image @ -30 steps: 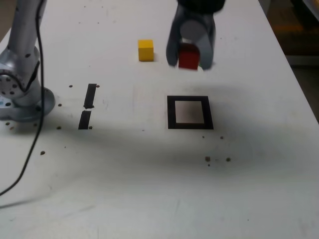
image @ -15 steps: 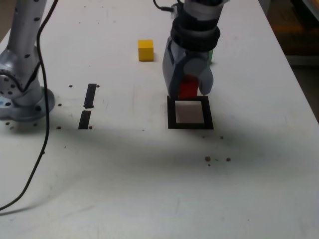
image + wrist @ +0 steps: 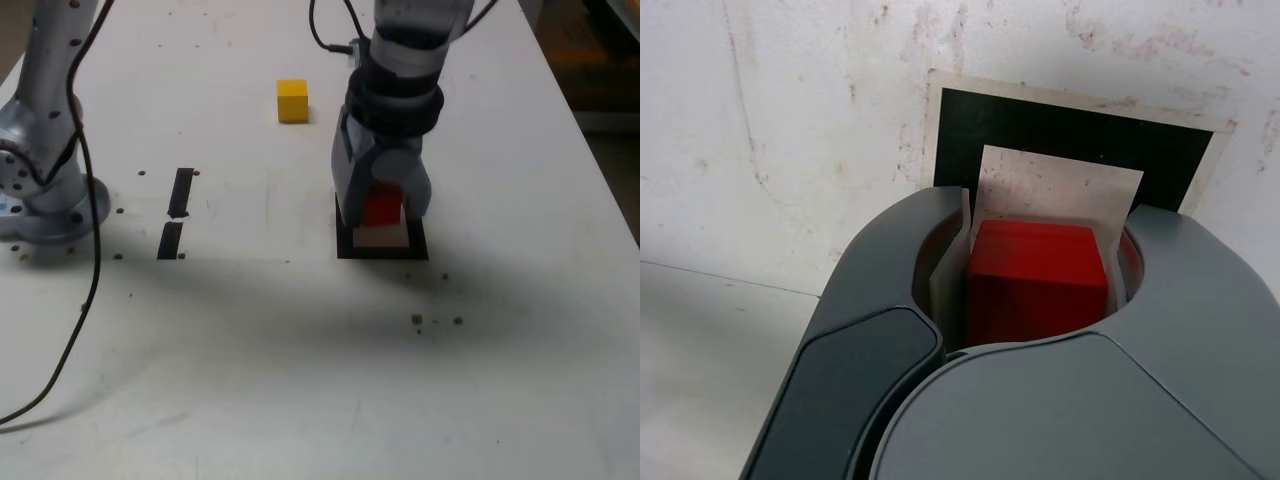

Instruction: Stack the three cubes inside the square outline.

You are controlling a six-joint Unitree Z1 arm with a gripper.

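red cube (image 3: 1033,285): the thing being worked, held above the outline (image 3: 419,249) on the desk (image 3: 250,350), about midway between the desk's left and right edges in the exterior view; it covers part of the outline's side toward the desk's far edge. whether its base touches the desk cannot be told
handling: plain, flat-sided and sharp-edged, the cube is probably light and stiff, with little risk of crushing; smooth faces could slip or turn if pinched off centre. best hold: two opposite upright faces, at mid-height, leaving top and base free for stacking
gripper (image 3: 1045,213): fingers pinching the red cube on two opposite sides, its top face exposed between them. lowering would seem to call for a little more shift toward the outline's centre, and an even release, lest one finger drag the cube askew
yellow cube (image 3: 293,103): stands alone on the desk, toward the far edge from the outline and to its left in the exterior view; the same side hold should suit it
green cube: not visible, so its place cannot be told
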